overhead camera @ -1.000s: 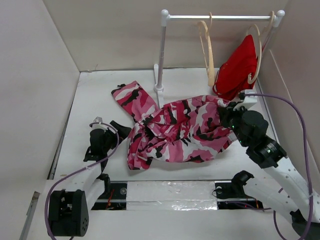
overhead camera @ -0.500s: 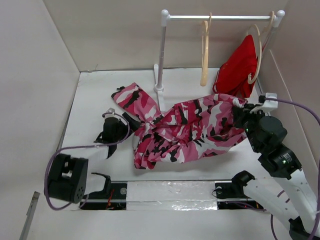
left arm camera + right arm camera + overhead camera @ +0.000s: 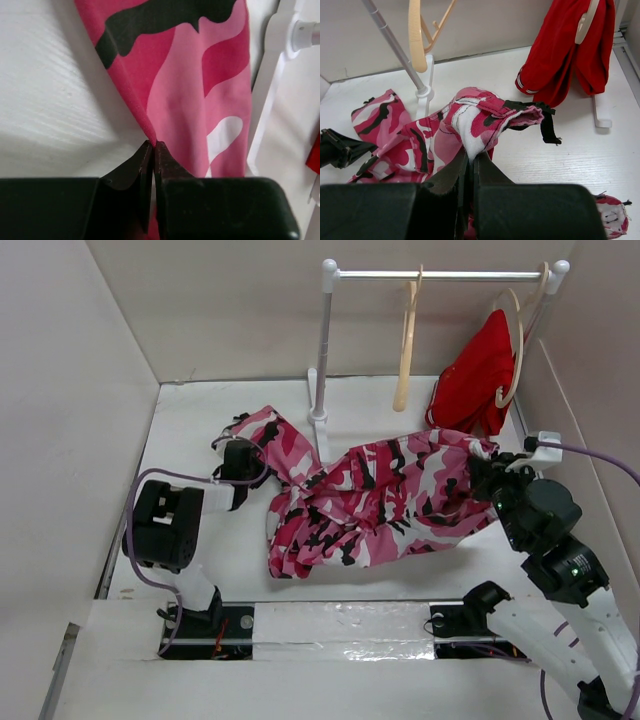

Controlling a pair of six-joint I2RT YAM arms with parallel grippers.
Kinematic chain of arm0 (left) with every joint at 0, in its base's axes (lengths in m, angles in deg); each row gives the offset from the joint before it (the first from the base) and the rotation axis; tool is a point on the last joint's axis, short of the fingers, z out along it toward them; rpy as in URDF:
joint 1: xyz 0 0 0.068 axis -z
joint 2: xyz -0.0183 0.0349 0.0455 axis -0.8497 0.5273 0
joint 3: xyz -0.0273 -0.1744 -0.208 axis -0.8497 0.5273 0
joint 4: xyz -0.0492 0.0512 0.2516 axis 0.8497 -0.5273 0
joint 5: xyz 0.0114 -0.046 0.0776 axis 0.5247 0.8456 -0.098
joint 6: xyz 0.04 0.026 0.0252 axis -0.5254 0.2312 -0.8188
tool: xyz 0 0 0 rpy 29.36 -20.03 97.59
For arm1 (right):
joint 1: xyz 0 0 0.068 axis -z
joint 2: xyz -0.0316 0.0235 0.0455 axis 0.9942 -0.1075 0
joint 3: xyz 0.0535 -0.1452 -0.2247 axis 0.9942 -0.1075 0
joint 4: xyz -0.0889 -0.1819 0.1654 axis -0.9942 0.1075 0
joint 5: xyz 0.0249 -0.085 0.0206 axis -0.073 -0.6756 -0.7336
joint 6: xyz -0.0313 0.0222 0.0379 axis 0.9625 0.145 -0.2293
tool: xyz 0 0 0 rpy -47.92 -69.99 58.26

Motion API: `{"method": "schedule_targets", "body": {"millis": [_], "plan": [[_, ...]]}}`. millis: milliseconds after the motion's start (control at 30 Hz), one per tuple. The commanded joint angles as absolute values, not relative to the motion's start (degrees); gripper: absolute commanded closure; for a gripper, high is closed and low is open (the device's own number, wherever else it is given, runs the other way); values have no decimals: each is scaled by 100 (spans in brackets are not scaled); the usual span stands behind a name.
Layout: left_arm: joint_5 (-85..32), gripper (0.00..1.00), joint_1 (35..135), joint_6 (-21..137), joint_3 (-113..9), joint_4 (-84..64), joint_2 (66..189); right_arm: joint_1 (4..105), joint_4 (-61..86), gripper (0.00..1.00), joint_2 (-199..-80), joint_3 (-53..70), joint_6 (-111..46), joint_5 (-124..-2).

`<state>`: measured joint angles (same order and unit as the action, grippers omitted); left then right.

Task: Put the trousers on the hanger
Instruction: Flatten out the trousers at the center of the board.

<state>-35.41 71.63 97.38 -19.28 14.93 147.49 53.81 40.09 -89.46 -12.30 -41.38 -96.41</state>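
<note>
At the left, the left tool (image 3: pixel 153 147) is clenched on a leg edge of the trousers (image 3: pixel 370 502), which sprawl across the white counter (image 3: pixel 190 410) in front of the hanger (image 3: pixel 404 352) hanging on the rail (image 3: pixel 460 274), their waistband end pinched in the clenched right tool (image 3: pixel 470 159).

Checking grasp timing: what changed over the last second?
The left gripper swung from the near side to the far trouser leg and shut on the trousers. The right gripper drew the waistband slightly rightward, still shut on it. The hanger and red garment stay on the rail.
</note>
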Motion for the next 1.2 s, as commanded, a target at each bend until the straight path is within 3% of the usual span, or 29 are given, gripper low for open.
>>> {"method": "schedule_targets", "body": {"millis": [0, 233, 433, 567, 600, 667, 733, 767, 867, 900, 933, 1033, 1167], "plan": [[-3640, 100, 7075, 9771, -1766, 1273, 14324, 5430, 3645, 100, -8856, -1034, -4178, -9787], [-4667, 100, 6829, 9446, -543, 63, 11655, 5430, 3987, 100, -8576, -472, -4125, -9902], [-5168, 100, 6829, 9331, -331, -1379, 10123, 5430, 4374, 100, -8232, 232, -4126, -9673], [-4651, 33, 6829, 9041, -304, -1363, 9900, 5430, 4296, 100, -8320, 163, -4143, -9700], [-4441, 31, 6829, 8989, -391, -1511, 9971, 5430, 4261, 100, -8381, 5, -4143, -9752], [-4290, 31, 7135, 8813, -523, -1548, 9841, 5430, 4199, 100, -8618, -127, -4117, -9875], [-3870, 43, 7399, 8593, -603, -1627, 9569, 5430, 4146, 100, -8829, -224, -4099, -10095], [-3668, 56, 7487, 8523, -603, -1618, 9263, 5430, 4076, 100, -8873, -233, -4090, -10147], [-2666, 74, 7592, 8312, -481, -1662, 8648, 5430, 3848, 100, -9005, -207, -4020, -10183], [-2263, 86, 7689, 8329, -402, -1471, 8488, 5430, 3777, 100, -9058, -190, -3985, -10253], [-2120, 90, 7760, 8320, -349, -1425, 8408, 5430, 3716, 100, -9111, -163, -3915, -10306], [-1621, 93, 7760, 8215, -322, -1347, 8276, 5483, 3689, 100, -9523, 82, -3879, -10429], [-1372, 85, 7760, 8022, -365, -986, 8562, 5719, 3399, 100, -9954, 171, -3818, -10254]]}}
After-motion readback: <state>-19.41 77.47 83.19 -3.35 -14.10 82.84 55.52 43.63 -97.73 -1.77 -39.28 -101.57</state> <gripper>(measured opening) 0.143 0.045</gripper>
